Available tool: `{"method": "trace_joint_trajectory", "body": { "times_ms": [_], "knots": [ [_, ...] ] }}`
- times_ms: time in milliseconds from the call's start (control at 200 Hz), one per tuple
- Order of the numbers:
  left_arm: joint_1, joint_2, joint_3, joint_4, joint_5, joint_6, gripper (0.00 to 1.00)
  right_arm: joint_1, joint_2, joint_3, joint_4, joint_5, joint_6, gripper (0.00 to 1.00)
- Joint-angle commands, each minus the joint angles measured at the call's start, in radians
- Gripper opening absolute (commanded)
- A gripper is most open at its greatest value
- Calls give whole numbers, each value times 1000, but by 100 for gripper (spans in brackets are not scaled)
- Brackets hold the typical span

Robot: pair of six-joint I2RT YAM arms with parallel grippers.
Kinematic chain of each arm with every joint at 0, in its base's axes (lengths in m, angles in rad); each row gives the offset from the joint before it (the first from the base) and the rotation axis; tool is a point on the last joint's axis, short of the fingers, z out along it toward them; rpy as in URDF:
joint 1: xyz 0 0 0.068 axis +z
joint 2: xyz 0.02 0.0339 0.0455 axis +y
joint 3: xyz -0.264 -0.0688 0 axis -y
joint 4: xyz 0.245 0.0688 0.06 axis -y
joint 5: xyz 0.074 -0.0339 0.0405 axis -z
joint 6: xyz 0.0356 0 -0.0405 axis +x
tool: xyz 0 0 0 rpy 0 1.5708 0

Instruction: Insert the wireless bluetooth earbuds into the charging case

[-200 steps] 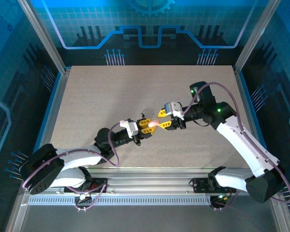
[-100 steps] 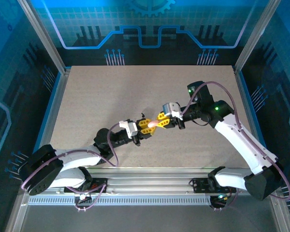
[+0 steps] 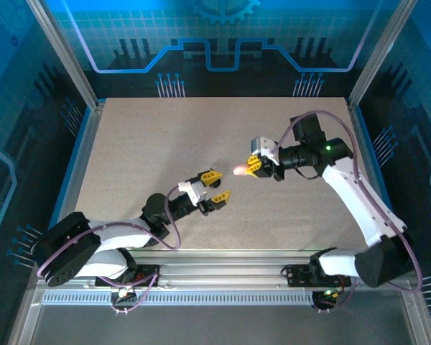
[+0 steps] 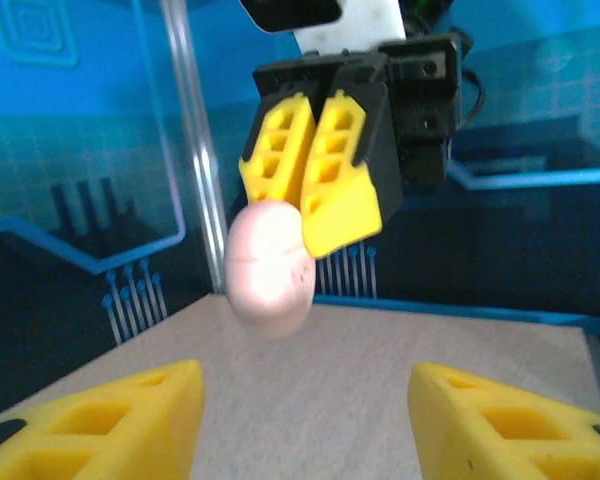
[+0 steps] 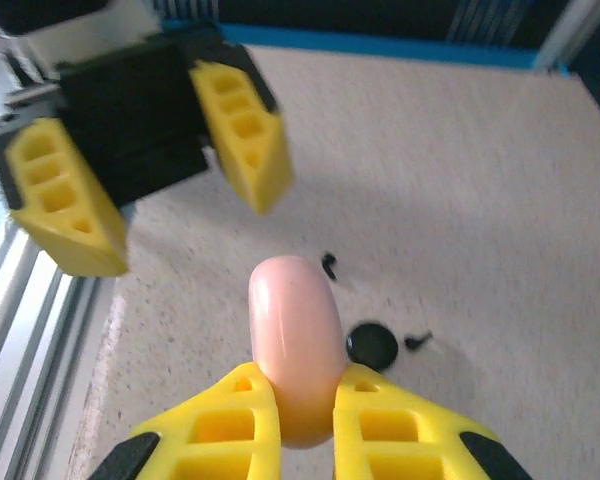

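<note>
The right end effector [image 3: 253, 165] is clamped on the pink case [image 5: 292, 330]. It holds the case right of centre in the overhead view, raised clear of the table [image 3: 144, 144]. The fingers grip one end only, so most of the rounded shell projects past the fingertips. The case appears closed.

The left end effector [image 3: 217, 185] sits just below and left of the case in the overhead view. Its jaws are apart, it holds nothing, and it does not touch the case.

In the right wrist view, the black case [image 5: 372, 345] lies on the table at lower centre. Two black earbuds [image 5: 328, 264] lie loose just beside it, not seated in any case.

Watch for these faults:

- **Slip or pivot.** The shell looks smooth and curved. With a grip this near its end, any sideways push is likely to rotate it or squeeze it out of the jaws.
- **Drop.** A released case would probably land near the loose earbuds and scatter them.
- **Collision.** The two end effectors work close together, so a misjudged approach can knock the case loose.
- **Missed pick.** The earbuds are tiny, so closing off-centre may flick one away.
</note>
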Motion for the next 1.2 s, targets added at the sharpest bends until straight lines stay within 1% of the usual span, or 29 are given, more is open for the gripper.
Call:
{"method": "trace_joint_trajectory", "body": {
  "times_ms": [0,80,210,400,540,680,870,1191],
  "knots": [
    [14,50,-35,50,-120,9,57,-47,95,50,-109,70,88,11],
    [25,85,-48,56,-157,-10,58,-72,172,84,-136,88,154,11],
    [50,135,-61,65,-192,-60,58,-112,297,129,-195,164,232,12],
    [64,184,-64,66,-192,-76,57,-172,479,187,-288,298,272,12],
    [71,212,-56,66,-198,-84,57,-204,599,243,-314,385,289,11],
    [81,236,-43,67,-202,-92,57,-241,688,308,-331,403,310,12],
    [93,274,-21,66,-203,-99,57,-282,797,393,-392,420,298,12],
    [115,316,8,67,-205,-165,56,-316,879,437,-403,489,314,14]
  ]
}}
